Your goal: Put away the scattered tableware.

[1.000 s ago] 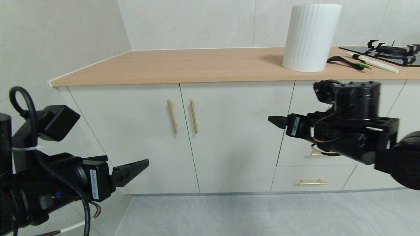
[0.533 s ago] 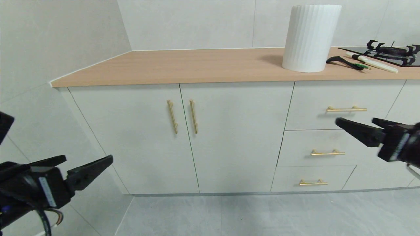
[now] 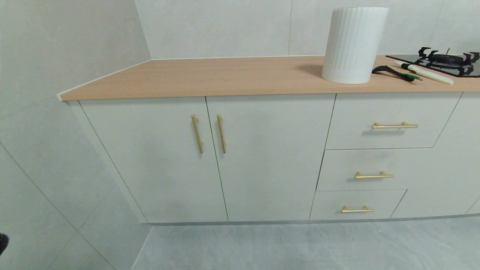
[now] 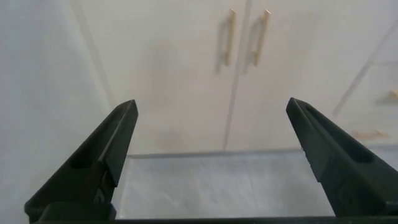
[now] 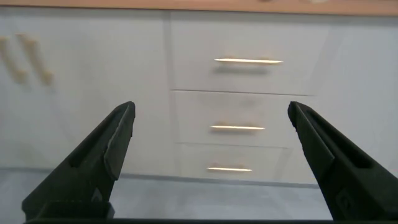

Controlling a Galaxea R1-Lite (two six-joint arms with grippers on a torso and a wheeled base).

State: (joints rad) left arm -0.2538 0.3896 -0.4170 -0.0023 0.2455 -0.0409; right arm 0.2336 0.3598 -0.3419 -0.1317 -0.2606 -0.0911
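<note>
Both arms drew back and up from the cabinet front they had stretched across a second earlier; the left gripper faced the double doors and the right gripper the drawer stack, each with jaws spread wide and holding nothing. On the countertop nothing had shifted: the black-handled utensil and the cream utensil lay as before, between the white ribbed canister and the hob. Putting away seemed not yet begun, the arms being well short of the tableware.
</note>
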